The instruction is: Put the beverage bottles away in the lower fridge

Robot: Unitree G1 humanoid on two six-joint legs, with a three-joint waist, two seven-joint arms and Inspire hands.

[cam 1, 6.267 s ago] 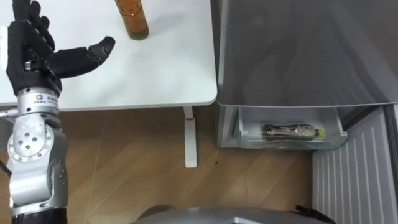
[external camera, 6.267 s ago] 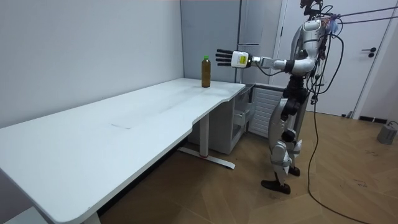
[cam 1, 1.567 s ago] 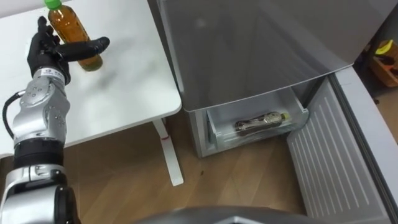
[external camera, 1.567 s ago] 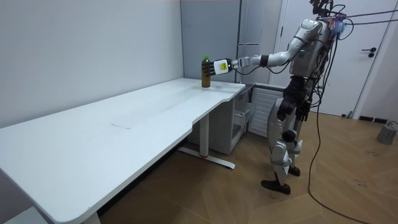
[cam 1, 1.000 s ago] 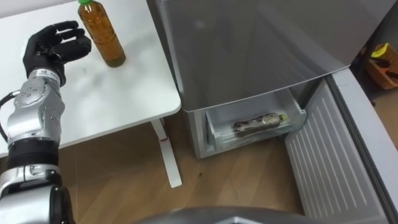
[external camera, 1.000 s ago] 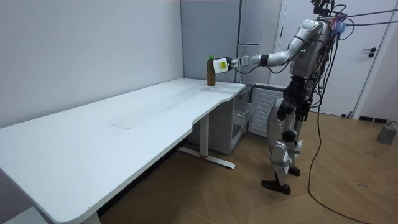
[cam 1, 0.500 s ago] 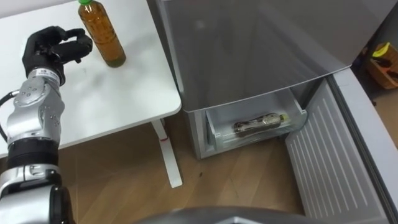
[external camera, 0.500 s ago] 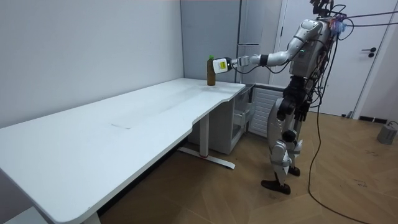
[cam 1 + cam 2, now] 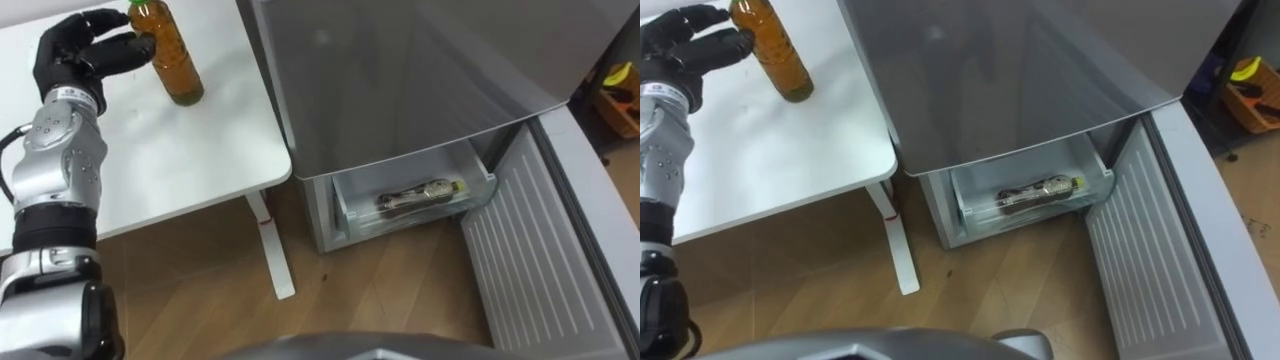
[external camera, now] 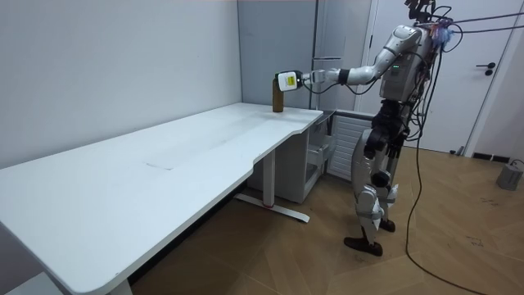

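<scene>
An amber drink bottle (image 9: pixel 174 62) with a green cap stands upright near the right end of the white table (image 9: pixel 180 150). My left hand (image 9: pixel 82 52) hovers just left of its neck, open, with bent fingers and thumb tip reaching to the bottle's shoulder but not wrapped round it. In the room view that hand (image 10: pixel 287 80) sits level with the bottle's (image 10: pixel 277 100) top. The lower fridge drawer (image 9: pixel 345 205) is pulled out, and one drink bottle (image 9: pixel 418 195) lies inside it. My right hand (image 10: pixel 371 151) hangs by my hip.
The grey fridge body (image 9: pixel 400 70) rises directly right of the table edge. Its open lower door (image 9: pixel 540 250) swings out at the right. A white table leg (image 9: pixel 268 245) stands on the wood floor. Yellow items (image 9: pixel 615 85) lie at the far right.
The left hand curled shut beside the bottle, then loosened and rose to the bottle's neck. The bottle had slid right a little earlier and has stayed put since.
</scene>
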